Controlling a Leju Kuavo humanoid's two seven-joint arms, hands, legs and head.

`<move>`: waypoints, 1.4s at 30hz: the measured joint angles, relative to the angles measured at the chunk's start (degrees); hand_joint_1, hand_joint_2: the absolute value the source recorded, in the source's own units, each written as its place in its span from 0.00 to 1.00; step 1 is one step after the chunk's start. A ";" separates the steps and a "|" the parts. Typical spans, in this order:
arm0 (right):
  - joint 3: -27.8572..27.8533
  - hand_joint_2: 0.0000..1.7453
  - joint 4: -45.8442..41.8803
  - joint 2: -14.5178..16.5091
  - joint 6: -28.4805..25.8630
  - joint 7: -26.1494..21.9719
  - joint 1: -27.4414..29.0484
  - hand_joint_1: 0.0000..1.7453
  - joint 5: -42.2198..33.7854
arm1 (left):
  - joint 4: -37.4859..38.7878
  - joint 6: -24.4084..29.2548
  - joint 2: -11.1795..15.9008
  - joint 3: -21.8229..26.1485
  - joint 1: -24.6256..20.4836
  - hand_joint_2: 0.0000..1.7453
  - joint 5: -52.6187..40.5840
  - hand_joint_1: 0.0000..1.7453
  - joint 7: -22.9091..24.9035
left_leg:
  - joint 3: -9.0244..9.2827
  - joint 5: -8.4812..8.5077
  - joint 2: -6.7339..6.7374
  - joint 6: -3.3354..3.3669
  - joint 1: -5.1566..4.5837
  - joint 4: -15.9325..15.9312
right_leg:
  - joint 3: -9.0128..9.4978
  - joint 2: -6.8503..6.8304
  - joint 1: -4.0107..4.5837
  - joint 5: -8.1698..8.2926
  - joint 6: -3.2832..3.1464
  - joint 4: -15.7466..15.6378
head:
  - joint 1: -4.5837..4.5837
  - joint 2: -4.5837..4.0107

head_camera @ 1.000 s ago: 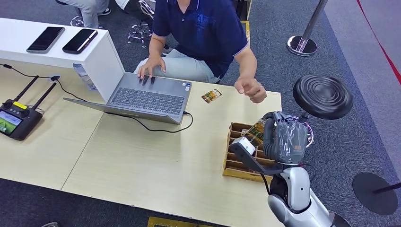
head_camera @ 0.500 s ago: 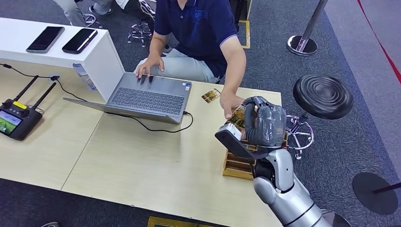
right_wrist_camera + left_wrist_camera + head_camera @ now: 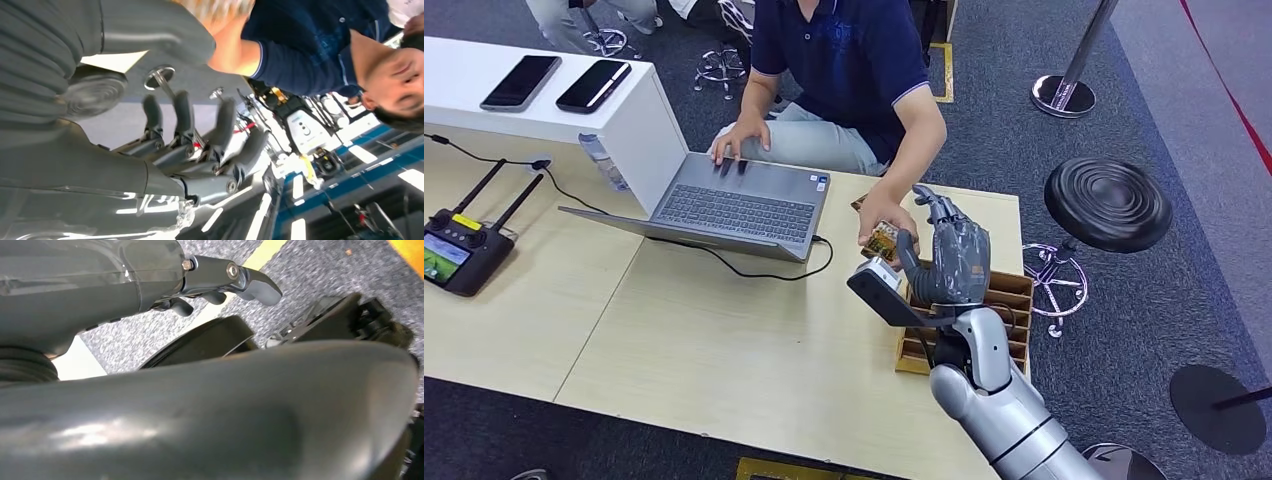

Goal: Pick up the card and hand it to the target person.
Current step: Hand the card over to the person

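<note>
**Card at the point of handover, seen from the head camera**

Nearest the camera, the silver right arm rises from the lower edge, ending in the right hand (image 3: 949, 262), raised above the wooden slotted card holder (image 3: 1014, 300) at the table's right end. Its fingers (image 3: 934, 205) are extended and spread apart with nothing between them; the right wrist view shows the same fingers (image 3: 220, 125) splayed in open air. Just beyond the hand, the card (image 3: 882, 241), patterned yellow and brown, is pinched in the person's hand (image 3: 886, 222), close beside the robot's thumb and apart from it. A second card (image 3: 861, 203) lies on the light wooden table (image 3: 724, 340) partly behind that hand. Further left, an open laptop (image 3: 734, 205) carries the person's other hand at its front edge; a remote controller (image 3: 459, 250) sits at the far left edge. The left hand (image 3: 220, 285) appears in its wrist view over grey carpet, fingers extended, holding nothing.
</note>
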 joint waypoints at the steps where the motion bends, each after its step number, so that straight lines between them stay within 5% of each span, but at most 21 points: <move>1: -0.09 1.00 -0.23 -0.18 -0.04 0.49 0.33 0.00 -0.49 | 0.00 0.11 0.03 0.01 0.18 0.00 0.21 0.00 -0.07 | 0.01 0.00 0.01 0.00 0.00 0.00 | 0.00 0.01 0.00 0.00 0.00 0.00 | 0.00 0.00; 7: -2.09 1.00 -5.09 -3.08 -0.17 0.61 4.46 0.00 -9.04 | 0.00 1.22 0.21 0.01 1.18 0.00 1.20 0.00 -1.39 | 0.04 -0.01 0.02 0.00 0.00 0.01 | 0.00 0.05 0.00 0.00 0.00 -0.01 | -0.01 0.00; 14: -6.07 1.00 -13.21 -8.02 1.02 -6.01 11.38 0.00 -34.24 | 0.00 2.23 0.45 0.15 2.02 0.00 3.35 0.00 -3.40 | 0.07 -0.02 0.02 0.01 -0.01 0.01 | 0.01 0.03 0.00 0.00 0.00 -0.03 | 0.01 0.00; 21: -10.57 1.00 -20.71 -14.41 13.83 -13.73 19.50 0.00 -58.14 | 0.00 2.17 1.16 0.80 2.47 0.00 5.06 0.00 -3.76 | 0.07 -0.06 0.05 -0.01 -0.01 0.01 | 0.00 0.06 0.00 0.00 0.01 -0.03 | -0.01 0.00; 31: -13.35 1.00 -29.33 -22.14 18.78 -12.21 25.77 0.00 -57.88 | 0.00 2.23 2.24 1.39 2.56 0.00 5.68 0.00 -3.85 | 0.07 -0.06 0.06 -0.01 -0.02 0.01 | 0.01 0.08 -0.01 0.00 0.01 -0.03 | 0.00 0.00; 42: -15.90 1.00 -35.83 -28.02 26.13 -13.72 28.83 0.00 -69.45 | 0.00 2.32 2.58 1.40 2.55 0.00 5.68 0.00 -5.03 | 0.06 -0.07 0.06 -0.01 -0.02 0.01 | 0.01 0.08 -0.01 0.00 0.01 -0.03 | 0.00 0.00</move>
